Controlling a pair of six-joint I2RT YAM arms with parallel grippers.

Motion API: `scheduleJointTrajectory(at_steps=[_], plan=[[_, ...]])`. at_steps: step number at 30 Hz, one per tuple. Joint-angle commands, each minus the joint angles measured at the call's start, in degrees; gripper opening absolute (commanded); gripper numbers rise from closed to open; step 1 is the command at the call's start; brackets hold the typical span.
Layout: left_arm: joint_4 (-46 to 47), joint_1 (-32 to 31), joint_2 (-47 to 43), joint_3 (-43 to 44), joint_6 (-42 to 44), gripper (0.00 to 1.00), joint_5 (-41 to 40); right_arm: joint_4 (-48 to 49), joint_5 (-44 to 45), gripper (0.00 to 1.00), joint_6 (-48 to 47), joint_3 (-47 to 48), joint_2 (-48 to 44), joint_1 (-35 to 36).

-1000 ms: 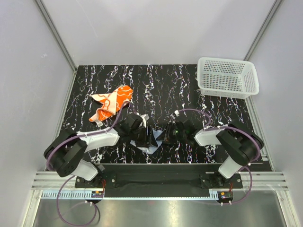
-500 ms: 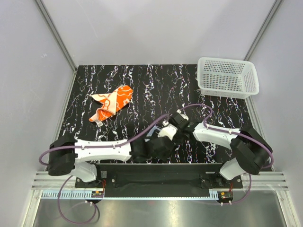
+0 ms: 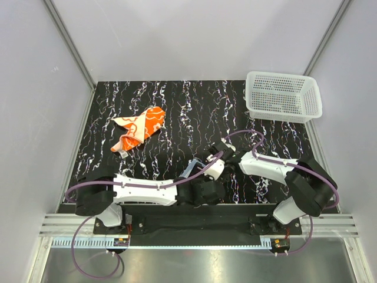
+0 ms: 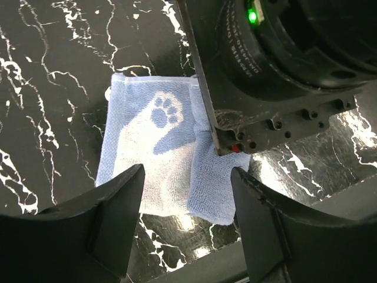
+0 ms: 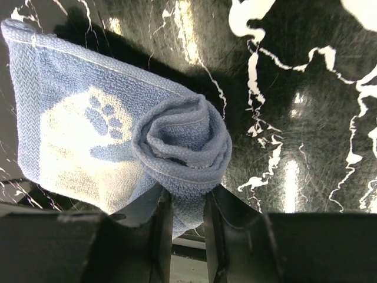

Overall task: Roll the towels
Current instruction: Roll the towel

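The light blue towel (image 5: 70,132) with a paw print lies near the table's front edge, one end curled into a roll (image 5: 182,144). My right gripper (image 5: 187,199) is shut on that rolled end, and the top view shows it (image 3: 213,170) just right of the blue towel (image 3: 189,172). My left gripper (image 4: 188,227) hangs open above the towel's near edge (image 4: 153,159) with nothing between its fingers; in the top view it (image 3: 203,191) sits just left of the right gripper. The orange patterned towel (image 3: 138,128) lies crumpled at the back left, away from both grippers.
A white mesh basket (image 3: 284,96) stands at the back right corner. The left arm stretches low along the table's near edge (image 3: 147,190). The black marbled tabletop (image 3: 194,112) ends at grey walls on three sides.
The left arm has unfolded and swung right along the near edge, its gripper now just left of the right one and slightly wider. The right gripper kept its hold on the blue towel.
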Motion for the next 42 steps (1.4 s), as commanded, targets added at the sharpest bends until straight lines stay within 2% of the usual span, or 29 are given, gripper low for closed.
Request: scheduleJointTrajectory(at_steps=[1, 4, 9, 12, 16, 19, 24, 31, 36, 42], plan=[[6.3, -4.8, 0.3, -0.4, 8.9, 0.65, 3.9, -1.1, -0.6, 0.29, -0.5, 3.0, 1.2, 1.6], [8.0, -5.5, -3.3, -2.8, 7.1, 0.63, 3.0, -0.8, -0.5, 0.29, 0.1, 3.6, 0.8, 1.4], [3.0, -5.4, -9.7, -7.3, -1.3, 0.61, -5.4, -2.3, 0.1, 0.27, 0.5, 5.1, -1.7, 0.6], [2.9, -4.8, -13.9, -11.6, -4.5, 0.61, -6.7, -3.2, 0.5, 0.27, -0.3, 6.5, -1.8, -0.3], [11.0, -4.8, -19.7, -16.5, 2.3, 0.61, -3.4, -4.5, 0.4, 0.26, -1.1, 9.3, 0.3, -0.8], [17.5, -4.8, -20.9, -17.8, 8.6, 0.62, -0.1, -4.6, 0.3, 0.26, -1.2, 10.8, 1.6, -0.8], [24.6, -4.8, -19.5, -16.9, 15.6, 0.64, 5.2, -5.4, 0.1, 0.26, -1.4, 13.0, 2.7, -0.9], [24.8, -4.4, -9.7, -13.2, 18.2, 0.69, 5.5, -6.5, -0.5, 0.25, -2.0, 14.3, 2.6, -0.9], [22.5, -2.9, -2.3, -10.3, 16.2, 0.69, 2.6, -6.3, -2.7, 0.25, -2.0, 13.5, 2.0, -0.9], [19.1, -2.9, -0.1, -8.0, 15.6, 0.69, -2.5, -6.0, -3.9, 0.24, -2.0, 12.5, 1.9, -1.0]])
